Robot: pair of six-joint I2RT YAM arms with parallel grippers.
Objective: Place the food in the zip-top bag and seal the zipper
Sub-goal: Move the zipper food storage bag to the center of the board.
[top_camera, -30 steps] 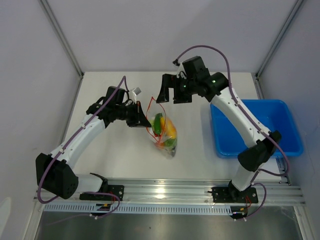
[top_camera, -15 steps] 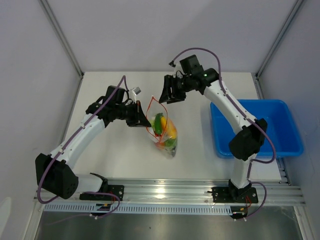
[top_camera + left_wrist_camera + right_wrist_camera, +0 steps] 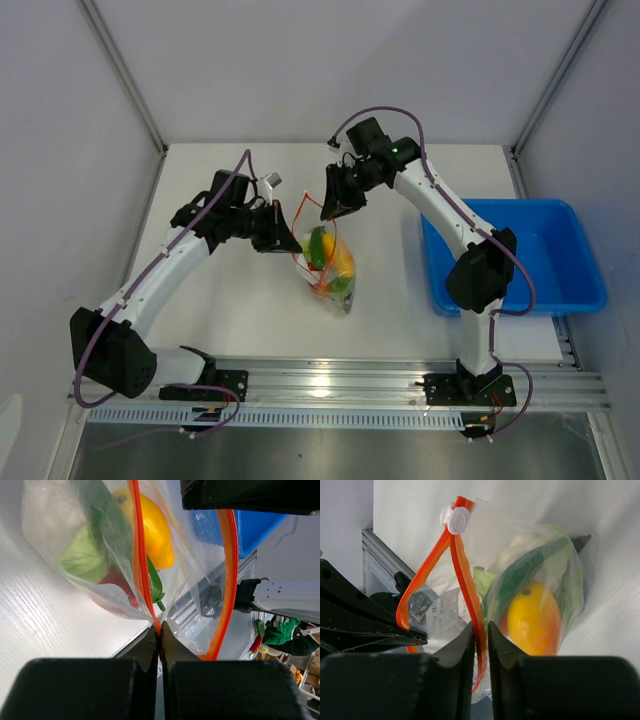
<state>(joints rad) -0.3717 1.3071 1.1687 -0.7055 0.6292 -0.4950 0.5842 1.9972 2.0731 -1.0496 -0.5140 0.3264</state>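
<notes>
My left gripper [image 3: 160,635] is pressed shut on the zipper [image 3: 141,565] partway along one lip of the bag [image 3: 330,268], which rests on the table [image 3: 230,300] with the food [image 3: 532,617] inside. My right gripper [image 3: 481,630] straddles the zipper, nearly closed (biting yet? I cannot tell). If it grabs one lip only, the mouth may stay gaping. A second ago it hung wide open, clear of the bag.

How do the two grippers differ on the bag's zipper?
The left gripper is shut on one zipper strip mid-length; the right gripper straddles the other strip mid-length, a slim gap showing. The left reaches from the side, the right from beyond. Both are at the zip-top bag's open mouth.
</notes>
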